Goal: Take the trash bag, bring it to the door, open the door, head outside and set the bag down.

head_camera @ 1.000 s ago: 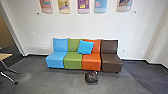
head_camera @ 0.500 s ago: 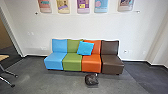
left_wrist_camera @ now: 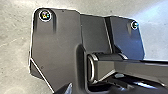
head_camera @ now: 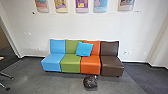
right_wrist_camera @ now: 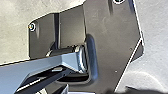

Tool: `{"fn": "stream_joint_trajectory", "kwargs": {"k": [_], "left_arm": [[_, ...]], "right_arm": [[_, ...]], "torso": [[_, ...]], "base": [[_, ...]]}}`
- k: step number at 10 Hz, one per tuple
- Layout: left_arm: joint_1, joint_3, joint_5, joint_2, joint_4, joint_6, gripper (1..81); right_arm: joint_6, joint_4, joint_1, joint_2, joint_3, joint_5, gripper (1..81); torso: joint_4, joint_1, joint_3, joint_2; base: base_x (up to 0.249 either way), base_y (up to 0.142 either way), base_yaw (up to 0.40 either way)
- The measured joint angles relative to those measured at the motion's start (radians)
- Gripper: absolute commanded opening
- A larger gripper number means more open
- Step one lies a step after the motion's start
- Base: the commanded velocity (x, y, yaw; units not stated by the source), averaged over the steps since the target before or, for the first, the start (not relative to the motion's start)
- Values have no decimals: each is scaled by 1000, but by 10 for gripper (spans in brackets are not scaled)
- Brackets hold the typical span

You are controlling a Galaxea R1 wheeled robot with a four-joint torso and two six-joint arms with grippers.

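Trash bag [head_camera: 90, 82]: on flr [head_camera: 62, 83], just in front of orange seat [head_camera: 90, 65], same spot | head cam closer in vs prev | blue cushion [head_camera: 84, 49] unmoved, against green/orange backs | L tool, R tool: can't tell state

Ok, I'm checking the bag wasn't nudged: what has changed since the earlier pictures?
The head camera has moved closer, so the row of seats looks larger, and the table has slid further out at the picture's left. The trash bag still rests on the floor by the orange seat; the blue cushion stayed put.
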Motion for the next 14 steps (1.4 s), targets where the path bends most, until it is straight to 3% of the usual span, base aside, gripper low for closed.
{"fn": "stream_joint_trajectory", "kwargs": {"k": [10,14], "left_arm": [[4,1,1,0,-1,0,811],[4,2,1,11,-1,0,811]], "right_arm": [[0,0,0,4,0,-1,811],[0,-1,0,4,0,-2,811]], "torso": [[0,0,0,0],[0,-1,0,0]], "base": [[151,-87,0],[151,0,0]]}}
